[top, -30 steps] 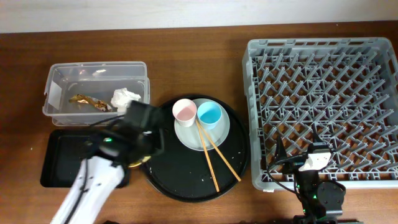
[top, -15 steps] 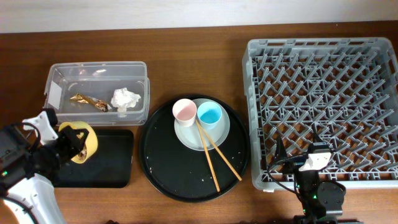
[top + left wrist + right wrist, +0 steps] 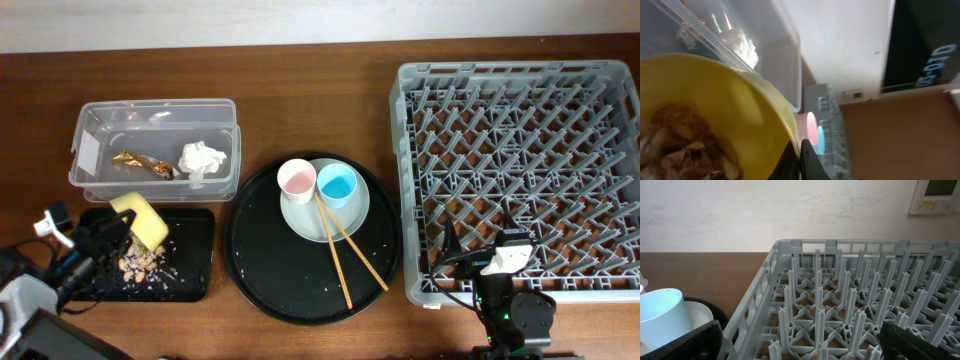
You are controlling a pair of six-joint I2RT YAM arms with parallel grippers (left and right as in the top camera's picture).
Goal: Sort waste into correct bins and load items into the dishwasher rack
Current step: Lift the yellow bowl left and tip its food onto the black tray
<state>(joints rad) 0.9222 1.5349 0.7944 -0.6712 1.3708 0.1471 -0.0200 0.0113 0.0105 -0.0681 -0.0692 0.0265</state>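
Observation:
My left gripper point(image 3: 116, 230) is shut on the rim of the yellow bowl point(image 3: 141, 219) and holds it tilted over the shallow black tray point(image 3: 192, 262). Brown food scraps point(image 3: 140, 263) lie on that tray. In the left wrist view my gripper point(image 3: 800, 161) pinches the bowl's rim point(image 3: 740, 115), and some scraps point(image 3: 680, 147) still sit inside. The clear box point(image 3: 155, 118) holds the wrapper point(image 3: 140, 162) and the tissue point(image 3: 202, 157). The pink cup point(image 3: 297, 178), blue cup point(image 3: 337, 184) and chopsticks point(image 3: 346, 248) rest on the plate point(image 3: 305, 222). My right gripper point(image 3: 497, 268) is open and empty at the rack's point(image 3: 520, 160) front edge.
The plate stands on a large round black tray point(image 3: 270, 270) in the middle. In the right wrist view my gripper point(image 3: 800, 347) straddles the rack's pegs point(image 3: 817, 300), with the blue cup point(image 3: 660, 317) at the left. The black tray lies just in front of the clear box.
My left arm carried the yellow bowl left from the round tray to over the shallow black tray and tilted it; scraps now lie on the tray. The right arm has not moved.

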